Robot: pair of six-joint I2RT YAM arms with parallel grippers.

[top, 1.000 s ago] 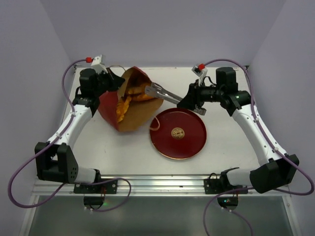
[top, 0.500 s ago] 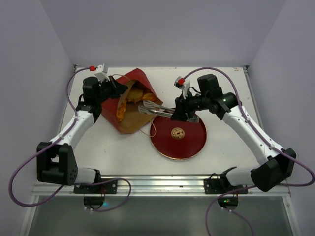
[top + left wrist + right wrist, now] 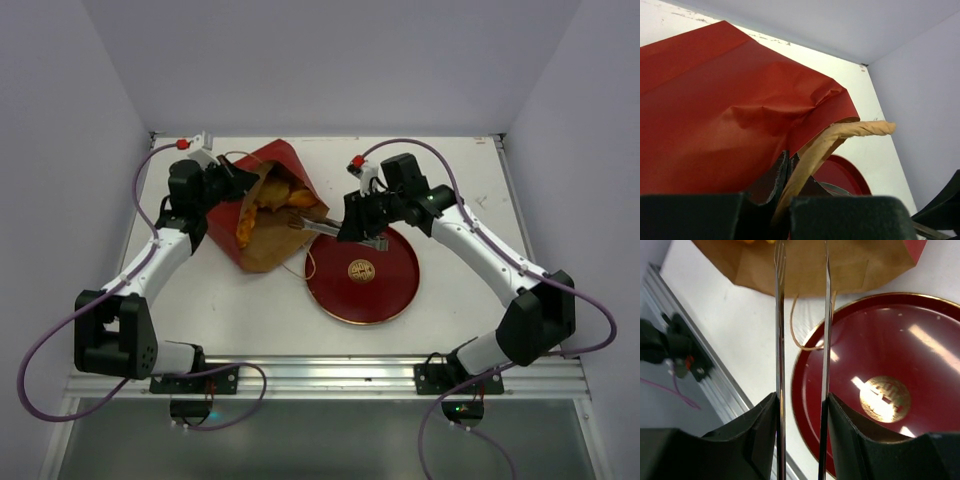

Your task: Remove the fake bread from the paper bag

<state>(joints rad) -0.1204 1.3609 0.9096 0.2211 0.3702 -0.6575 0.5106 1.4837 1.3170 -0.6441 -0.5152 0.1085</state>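
Note:
The paper bag [image 3: 268,238] lies tilted on the table, red outside, brown inside, its mouth facing the plate. Orange-golden fake bread [image 3: 276,192] shows inside it, with a long loaf [image 3: 243,224] at the left. My left gripper [image 3: 232,180] is shut on the bag's upper edge by the cord handle [image 3: 840,134]; the red bag wall [image 3: 715,115] fills the left wrist view. My right gripper [image 3: 352,228] is part open, holding metal tongs [image 3: 316,226], whose arms [image 3: 777,315] stand apart and whose tips reach into the bag's mouth [image 3: 850,265].
A round red plate [image 3: 395,290] with a gold emblem lies just right of the bag, under my right gripper; it also shows in the right wrist view [image 3: 925,320]. A loose cord handle [image 3: 800,340] lies over its rim. Walls enclose the table on three sides.
My right arm has moved down and a little left with the tongs, at the bag's mouth. The left gripper has lowered the bag flatter onto the table.

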